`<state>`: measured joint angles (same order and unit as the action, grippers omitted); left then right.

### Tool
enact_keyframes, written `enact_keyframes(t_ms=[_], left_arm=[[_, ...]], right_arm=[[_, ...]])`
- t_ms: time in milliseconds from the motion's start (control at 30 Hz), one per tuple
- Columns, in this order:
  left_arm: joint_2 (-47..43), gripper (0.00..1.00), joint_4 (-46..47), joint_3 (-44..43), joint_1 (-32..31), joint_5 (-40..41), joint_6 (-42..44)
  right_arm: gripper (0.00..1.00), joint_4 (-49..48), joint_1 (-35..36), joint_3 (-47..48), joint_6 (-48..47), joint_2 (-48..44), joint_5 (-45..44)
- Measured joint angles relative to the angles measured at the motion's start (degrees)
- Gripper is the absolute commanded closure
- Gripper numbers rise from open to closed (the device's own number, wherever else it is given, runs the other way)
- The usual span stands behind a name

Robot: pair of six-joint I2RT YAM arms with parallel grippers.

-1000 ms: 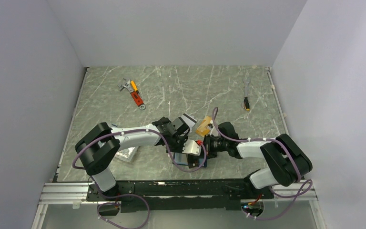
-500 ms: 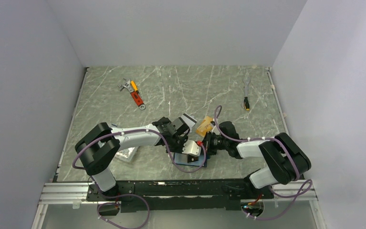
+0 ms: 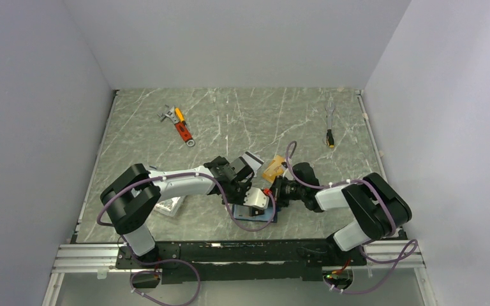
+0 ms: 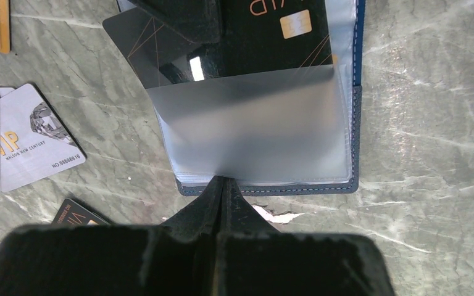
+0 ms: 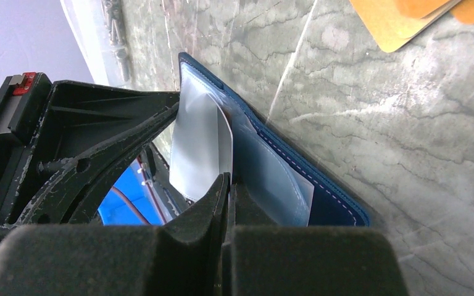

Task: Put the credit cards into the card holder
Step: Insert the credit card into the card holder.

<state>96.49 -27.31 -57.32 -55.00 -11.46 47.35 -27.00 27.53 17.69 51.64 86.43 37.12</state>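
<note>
From above, the card holder (image 3: pixel 259 217) lies open on the table (image 3: pixel 242 115), between my two arms. My left fingers (image 3: pixel 249 196) are over its left part and my right fingers (image 3: pixel 270 191) are over the middle of its far part, very near to each other. The silver-white card (image 3: pixel 251 158) and the orange-gold card (image 3: pixel 270 171) lie flat just beyond the card holder, side by side. A clear plastic box (image 3: pixel 170 206) is to the left of the card holder, and a wrench (image 3: pixel 180 125) is far beyond it, also to the left.

In my left wrist view, my left fingers are pressed together. Their tips pinch the near edge of the clear pocket sheet (image 4: pixel 253 129), which stands up from the card holder. The black card (image 4: pixel 154 52) is tilted. Its right part goes under this sheet, and its left corner sticks out past the left side of the card holder.

In my right wrist view, my right fingers are clenched fully, with the tips just beside the standing sheet, above the inside of the card holder. I cannot tell if the black card is between them.
</note>
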Motion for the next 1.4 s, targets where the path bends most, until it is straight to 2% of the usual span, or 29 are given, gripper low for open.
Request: enact_keyframes(t_ms=[67,167,333,633,733,900,1133,1400], left_arm=[[0.00,0.98,-0.02,-0.02,-0.02,0.02,0.00],[0.00,0.98,-0.17,-0.04,-0.02,0.02,0.00],[0.00,0.99,-0.98,-0.20,-0.22,-0.04,-0.02],[0.00,1.00,-2.60,-0.24,0.63,-0.33,-0.07],[-0.04,1.00,-2.54,-0.24,1.42,-0.61,-0.17],[-1.73,1.00,-2.14,0.42,1.81,-1.55,-0.33],[-8.24,1.00,-1.11,1.79,-0.13,-4.46,-0.59],[-5.99,1.00,1.97,2.82,-4.70,-5.51,-0.22]], right_arm=[[0.89,0.04,0.39,0.00,-0.07,0.00,-0.07],[0.70,1.01,1.57,0.17,-0.59,-0.07,-1.31],[0.48,6.49,4.68,2.58,-1.53,-2.67,-4.13],[0.26,20.17,5.99,5.20,-2.64,-10.62,-10.19],[0.27,25.11,6.49,5.86,-2.78,-13.42,-12.83],[0.35,29.57,7.23,6.78,-2.73,-14.62,-15.43],[0.34,30.10,7.28,8.55,-1.86,-11.69,-14.82],[0.30,29.20,6.36,9.49,-1.27,-9.92,-12.55]])
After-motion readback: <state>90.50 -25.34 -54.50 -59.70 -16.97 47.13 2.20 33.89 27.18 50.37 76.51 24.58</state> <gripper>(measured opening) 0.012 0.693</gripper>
